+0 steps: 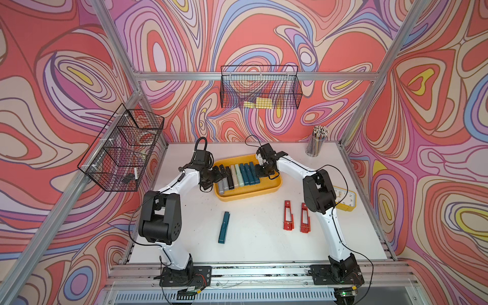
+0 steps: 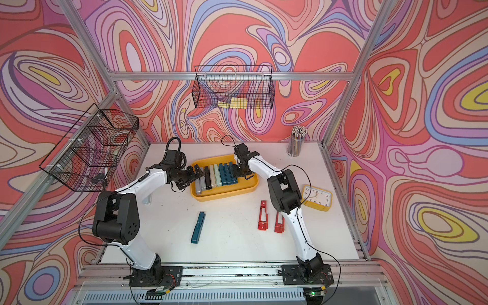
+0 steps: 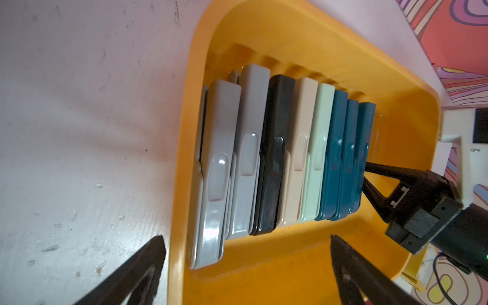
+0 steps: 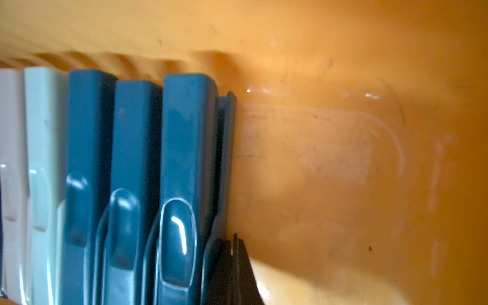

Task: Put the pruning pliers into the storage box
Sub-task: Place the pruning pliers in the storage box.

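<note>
The yellow storage box [image 1: 274, 186] sits at mid-table in both top views and holds a row of several pruning pliers [image 1: 239, 175]: grey, black, beige, mint and teal. My left gripper [image 1: 220, 173] is open at the box's left end; its fingers straddle the rim and the grey pliers [image 3: 219, 171]. My right gripper [image 1: 260, 171] is shut and empty, its tips [image 4: 232, 237] pressed against the side of the last teal pliers [image 4: 184, 158] in the row. One teal pliers [image 1: 224, 227] lies loose on the table. Two red slotted objects [image 1: 288, 215] [image 1: 305, 217] lie beside the right arm.
A yellow alarm clock [image 1: 344, 198] lies at the table's right edge, behind the right arm. A cup of pencils [image 1: 317, 142] stands at the back right corner. Black wire baskets hang on the left wall [image 1: 121, 150] and the back wall [image 1: 261, 87].
</note>
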Robot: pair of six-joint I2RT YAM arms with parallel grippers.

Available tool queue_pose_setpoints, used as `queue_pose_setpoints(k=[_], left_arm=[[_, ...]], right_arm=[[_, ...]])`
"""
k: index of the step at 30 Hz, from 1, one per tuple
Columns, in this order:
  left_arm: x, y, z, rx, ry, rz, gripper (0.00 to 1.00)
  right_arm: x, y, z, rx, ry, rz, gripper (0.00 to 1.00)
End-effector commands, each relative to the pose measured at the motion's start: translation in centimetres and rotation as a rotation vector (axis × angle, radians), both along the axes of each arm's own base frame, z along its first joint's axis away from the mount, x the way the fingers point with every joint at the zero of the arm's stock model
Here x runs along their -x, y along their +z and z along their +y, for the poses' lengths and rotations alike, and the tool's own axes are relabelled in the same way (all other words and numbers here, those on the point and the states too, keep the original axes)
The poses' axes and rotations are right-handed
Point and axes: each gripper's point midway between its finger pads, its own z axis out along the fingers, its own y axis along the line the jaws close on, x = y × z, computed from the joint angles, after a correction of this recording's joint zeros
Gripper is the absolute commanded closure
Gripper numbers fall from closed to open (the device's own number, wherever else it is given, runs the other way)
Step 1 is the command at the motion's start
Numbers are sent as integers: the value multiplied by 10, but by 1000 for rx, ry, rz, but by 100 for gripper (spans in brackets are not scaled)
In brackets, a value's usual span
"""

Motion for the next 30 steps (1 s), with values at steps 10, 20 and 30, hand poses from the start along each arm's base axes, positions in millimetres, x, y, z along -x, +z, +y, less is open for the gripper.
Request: queue_pose_setpoints(k=[10, 20, 30], left_arm=[[-1, -6, 4, -7, 11, 14, 1], [-2, -4, 3, -4, 8, 3, 1], [1, 4, 11, -63, -1, -1, 1]], right_arm=[[1, -5, 3, -25, 2, 16, 100], [6, -1, 1, -36, -8, 14, 100], [5, 13, -21, 67, -44, -36, 100]])
